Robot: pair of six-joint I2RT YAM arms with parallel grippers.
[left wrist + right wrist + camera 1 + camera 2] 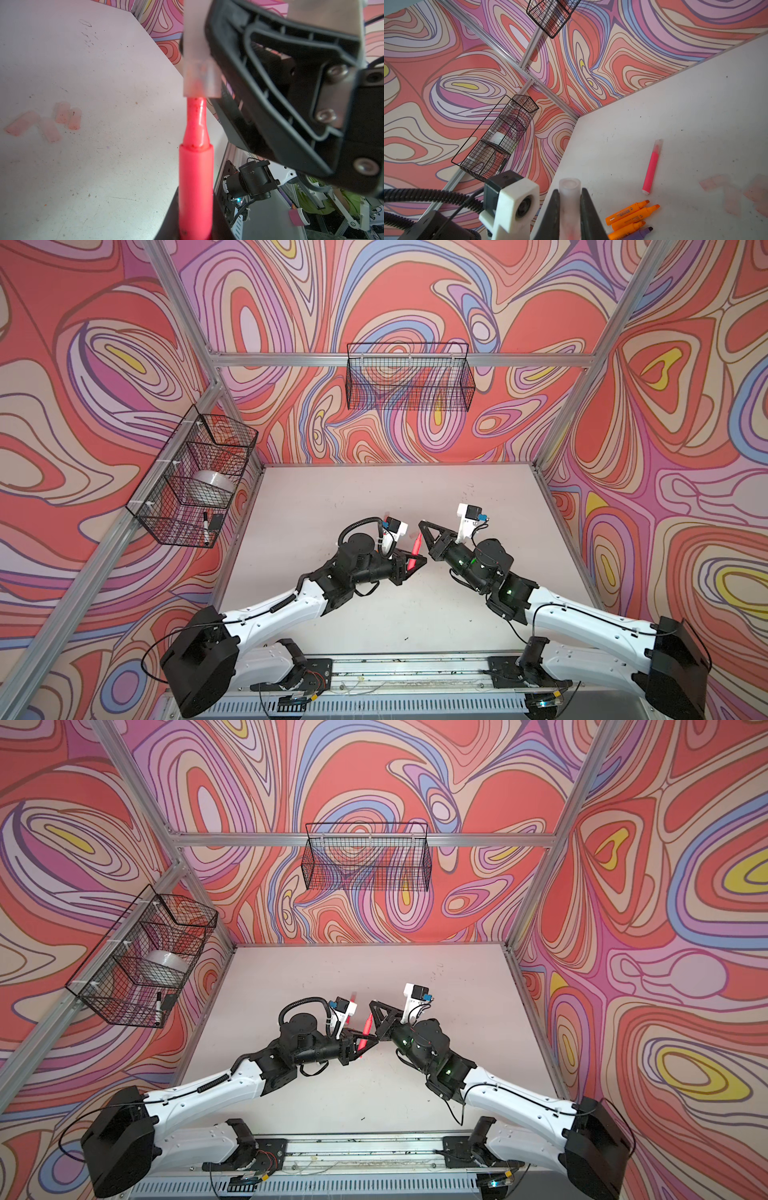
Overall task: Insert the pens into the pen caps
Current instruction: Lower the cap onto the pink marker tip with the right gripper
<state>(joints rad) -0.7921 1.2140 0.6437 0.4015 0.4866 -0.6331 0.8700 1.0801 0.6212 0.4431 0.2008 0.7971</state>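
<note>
Left jaws clench a pink-red pen [196, 176]; right jaws clench a pen cap [569, 185]; the pen tip sits just inside it.

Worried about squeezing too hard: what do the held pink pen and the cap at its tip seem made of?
The pink pen looks like smooth, glossy plastic: bright highlights run along its narrow neck. The cap looks like frosted, see-through plastic: cloudy walls, with pink showing dimly through. Stiffness cannot be judged.
</note>
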